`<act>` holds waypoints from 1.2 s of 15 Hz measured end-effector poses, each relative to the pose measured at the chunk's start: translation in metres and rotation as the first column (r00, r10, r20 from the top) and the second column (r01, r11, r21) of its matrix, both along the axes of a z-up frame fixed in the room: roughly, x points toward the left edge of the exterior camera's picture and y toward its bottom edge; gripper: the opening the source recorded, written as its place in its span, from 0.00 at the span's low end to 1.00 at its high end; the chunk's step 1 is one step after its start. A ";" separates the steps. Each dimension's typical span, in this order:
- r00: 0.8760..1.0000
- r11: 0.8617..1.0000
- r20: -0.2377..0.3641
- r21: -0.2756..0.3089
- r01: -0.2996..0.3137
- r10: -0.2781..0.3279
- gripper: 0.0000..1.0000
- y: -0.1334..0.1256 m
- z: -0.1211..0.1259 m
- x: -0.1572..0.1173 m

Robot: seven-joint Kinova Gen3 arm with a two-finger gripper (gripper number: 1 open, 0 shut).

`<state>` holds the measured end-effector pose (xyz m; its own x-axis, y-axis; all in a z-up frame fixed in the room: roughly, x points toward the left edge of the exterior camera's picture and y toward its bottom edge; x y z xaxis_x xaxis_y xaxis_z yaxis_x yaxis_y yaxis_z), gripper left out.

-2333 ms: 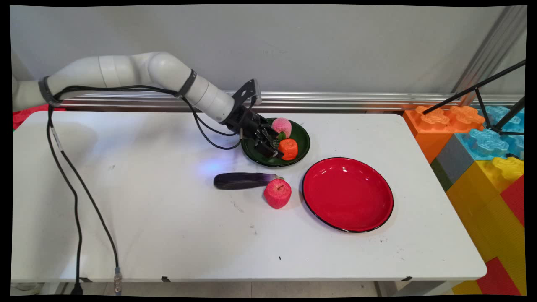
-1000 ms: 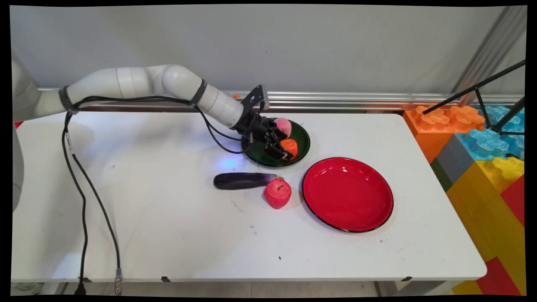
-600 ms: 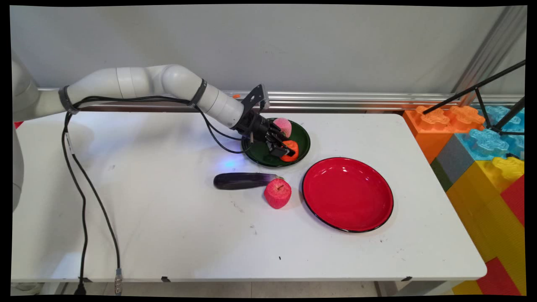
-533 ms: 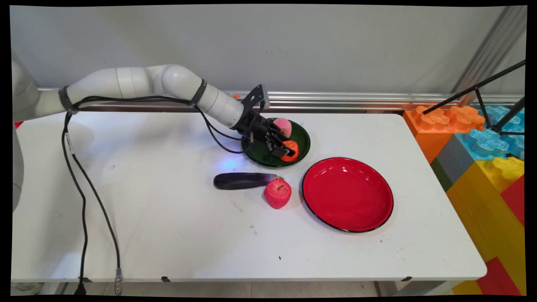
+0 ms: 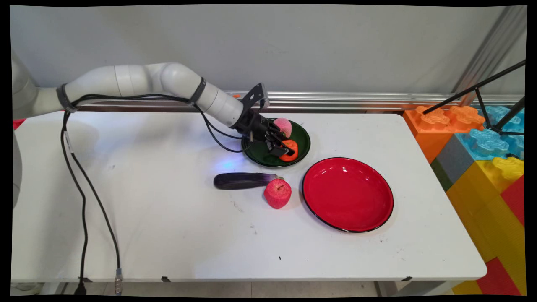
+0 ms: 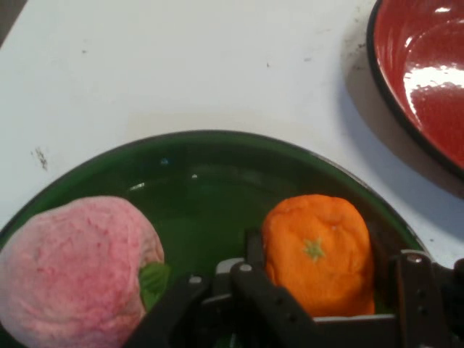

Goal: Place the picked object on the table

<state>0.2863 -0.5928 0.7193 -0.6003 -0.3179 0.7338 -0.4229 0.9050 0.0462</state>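
Gripper (image 5: 285,149) low over green plate (image 5: 303,142), fingers (image 6: 255,250) pinching orange fruit (image 6: 319,250) from both sides. Orange sits in plate beside pink peach (image 6: 72,264). Eggplant (image 5: 241,180), red apple (image 5: 277,193) and red plate (image 5: 348,195) lie nearby on table (image 5: 168,226).

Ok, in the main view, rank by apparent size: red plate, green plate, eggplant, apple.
1. Red plate
2. Green plate, though it lies farther from the camera
3. Eggplant
4. Apple
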 end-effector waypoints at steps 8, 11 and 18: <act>1.000 1.000 0.016 -0.021 -0.010 0.010 0.00 -0.003 0.057 -0.008; 1.000 1.000 0.019 -0.021 -0.023 0.023 0.00 -0.001 0.088 -0.011; 0.999 0.999 -0.024 0.035 -0.032 0.033 0.00 0.021 0.146 -0.013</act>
